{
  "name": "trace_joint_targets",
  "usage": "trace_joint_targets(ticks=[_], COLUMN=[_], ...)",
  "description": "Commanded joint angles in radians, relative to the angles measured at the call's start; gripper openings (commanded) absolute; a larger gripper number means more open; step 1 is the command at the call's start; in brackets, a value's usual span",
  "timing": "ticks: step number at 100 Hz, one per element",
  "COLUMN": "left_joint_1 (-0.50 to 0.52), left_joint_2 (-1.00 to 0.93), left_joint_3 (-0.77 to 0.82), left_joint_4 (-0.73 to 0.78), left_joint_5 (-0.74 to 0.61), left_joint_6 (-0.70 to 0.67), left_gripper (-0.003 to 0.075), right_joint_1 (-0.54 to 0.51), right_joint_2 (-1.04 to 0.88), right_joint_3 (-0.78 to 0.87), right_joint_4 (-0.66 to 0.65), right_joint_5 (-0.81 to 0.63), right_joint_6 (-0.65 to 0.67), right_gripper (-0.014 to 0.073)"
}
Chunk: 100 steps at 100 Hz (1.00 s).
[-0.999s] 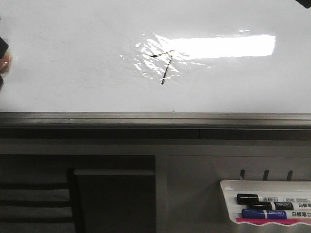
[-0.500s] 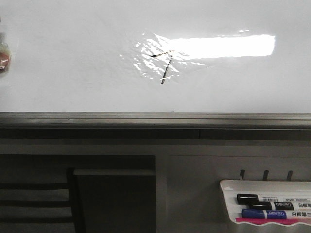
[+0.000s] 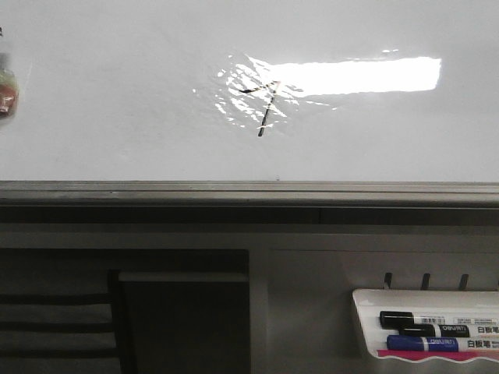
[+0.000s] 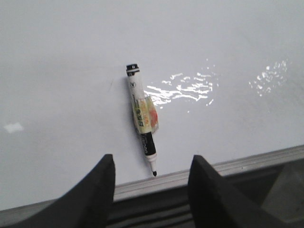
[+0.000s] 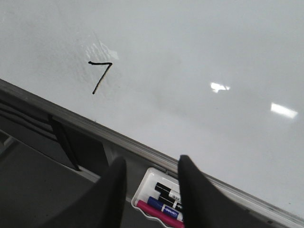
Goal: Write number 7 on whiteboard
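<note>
The number 7 (image 3: 265, 106) is drawn in thin black strokes on the whiteboard (image 3: 117, 93), at the left end of the bright glare. It also shows in the right wrist view (image 5: 100, 75). An uncapped black marker (image 4: 142, 118) lies flat on the whiteboard (image 4: 57, 71) near its frame edge, tip toward the frame. It shows faintly at the left edge of the front view (image 3: 7, 89). My left gripper (image 4: 151, 166) is open and empty, just short of the marker's tip. My right gripper (image 5: 151, 164) is open and empty above the marker tray.
A dark grey metal frame (image 3: 249, 192) runs along the board's near edge. A small white tray (image 3: 427, 331) at the lower right holds black, blue and pink markers, also in the right wrist view (image 5: 161, 197). A dark chair back (image 3: 54, 312) stands at the lower left.
The left gripper's dark finger at the front view's left edge has drawn out of view. The marker it held stays lying on the board.
</note>
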Motion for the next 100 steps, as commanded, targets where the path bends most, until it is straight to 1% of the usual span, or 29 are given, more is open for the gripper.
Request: trace_joint_targets(ticks=[1, 8, 13, 23, 40, 100], left_joint_1=[-0.006, -0.006, -0.006, -0.006, -0.006, -0.006], left_joint_2=[-0.056, -0.089, -0.098, -0.099, -0.099, -0.101], left_joint_3=[0.038, 0.088, 0.117, 0.146, 0.15, 0.151], left_joint_4=[-0.009, -0.009, -0.009, -0.009, -0.009, -0.009], left_joint_5=[-0.167, -0.232, -0.276, -0.292, -0.292, -0.292], left_joint_6=[-0.006, -0.006, -0.006, -0.006, -0.006, -0.006], left_gripper=[0.0324, 0.0288, 0.0247, 0.0148, -0.0021, -0.002], right_joint_1=[-0.005, -0.005, -0.005, -0.005, -0.005, -0.005], right_joint_2=[-0.046, -0.072, -0.084, -0.086, -0.082, -0.082], right_joint_3=[0.057, 0.11, 0.136, 0.169, 0.19, 0.19], right_joint_4=[-0.006, -0.007, -0.007, -0.009, -0.009, -0.009], right_joint_5=[-0.169, -0.22, -0.245, -0.278, -0.275, -0.266], right_joint_6=[0.0, 0.0, 0.0, 0.0, 0.0, 0.0], right_gripper=[0.0189, 0.0122, 0.0052, -0.0064, -0.0071, -0.0071])
